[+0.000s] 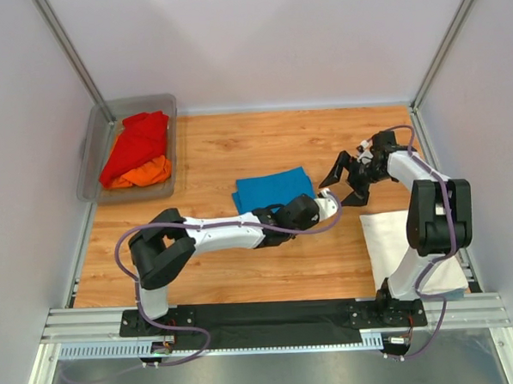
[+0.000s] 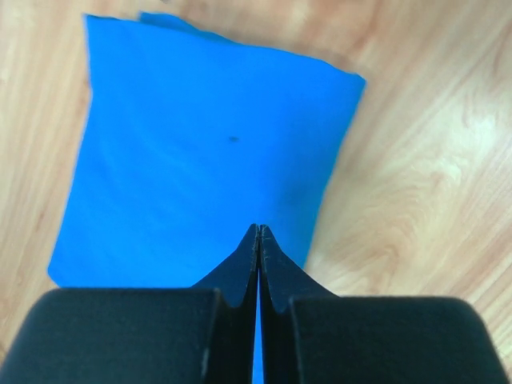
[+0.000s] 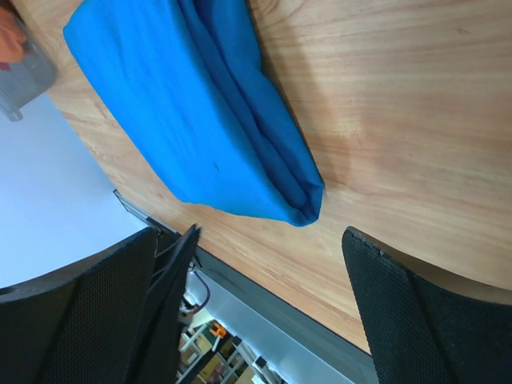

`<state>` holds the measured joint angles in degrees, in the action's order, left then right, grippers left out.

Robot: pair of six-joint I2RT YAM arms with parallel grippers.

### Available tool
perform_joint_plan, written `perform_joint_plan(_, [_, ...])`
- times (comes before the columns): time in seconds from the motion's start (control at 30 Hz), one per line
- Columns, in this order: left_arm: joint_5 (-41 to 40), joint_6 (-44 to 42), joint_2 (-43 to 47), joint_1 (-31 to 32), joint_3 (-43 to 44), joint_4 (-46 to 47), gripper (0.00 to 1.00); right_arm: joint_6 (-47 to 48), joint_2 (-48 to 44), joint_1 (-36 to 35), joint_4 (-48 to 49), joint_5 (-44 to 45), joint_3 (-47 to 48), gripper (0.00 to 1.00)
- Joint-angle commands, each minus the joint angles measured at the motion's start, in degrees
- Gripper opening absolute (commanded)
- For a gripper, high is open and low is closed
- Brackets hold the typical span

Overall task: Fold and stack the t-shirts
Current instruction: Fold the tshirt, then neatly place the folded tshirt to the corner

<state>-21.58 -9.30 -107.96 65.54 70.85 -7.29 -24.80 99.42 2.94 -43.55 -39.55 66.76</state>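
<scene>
At the middle of the bench [image 1: 237, 150], a bright blue t-shirt [image 1: 274, 191], folded into a flat rectangle (layered fold edges plain in the right wrist view). Over its near right part, the left hand [image 1: 329, 205], fingers pressed tight together with no gap at the tips. In the left wrist view, tips over the shirt's near edge, though hard to say whether any cloth is caught between them. Farther right, the right hand [image 1: 352, 180], spread wide and holding nothing, pointed toward the shirt's corner. At the near right of the bench, beside the right arm's base, a folded white t-shirt [image 1: 397, 240]. In the grey tub [image 1: 173, 136] at the far left corner, a crumpled red t-shirt [image 1: 138, 142] partly over an orange t-shirt [image 1: 145, 174].
</scene>
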Motion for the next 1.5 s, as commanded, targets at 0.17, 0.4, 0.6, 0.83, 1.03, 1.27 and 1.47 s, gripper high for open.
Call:
perform_joint_plan(0.17, [10.06, 4.64, 5.66, -1.03, 1.92, -3.26, 0.39, -0.60, 2.72, -0.31, 0.66, -2.12, 3.29, 1.00])
perform_joint_plan(0.4, [9.64, 2.45, -0.22, 0.55, 5.96, -1.94, 0.79, -0.08, -1.32, 4.88, -1.89, -1.06, 1.18, 1.00])
perform_joint_plan(0.6, [7.88, -0.98, -7.17, 0.91, 9.65, -0.18, 0.77, -0.34, -6.42, 8.48, -2.51, -0.88, -1.19, 1.00])
perform_joint_plan(0.83, [5.15, -3.97, -12.36, 0.91, 11.94, 0.52, 0.72, -0.69, -8.89, 8.93, -1.98, -0.79, -4.70, 1.00])
perform_joint_plan(1.03, [3.92, -5.46, -16.22, 0.82, 14.58, 0.61, 0.55, -0.17, -9.51, 8.93, -1.98, 0.26, -6.73, 1.00])
perform_joint_plan(1.27, [1.28, -4.76, -15.45, -0.76, 15.02, 0.26, 0.00, 0.54, -6.52, 7.70, -1.89, -0.35, -6.03, 1.00])
perform_joint_plan(1.47, [4.35, -3.10, -6.50, -3.22, 11.16, -0.88, 0.00, 0.45, -1.25, 2.43, -0.66, -3.94, -0.85, 1.00])
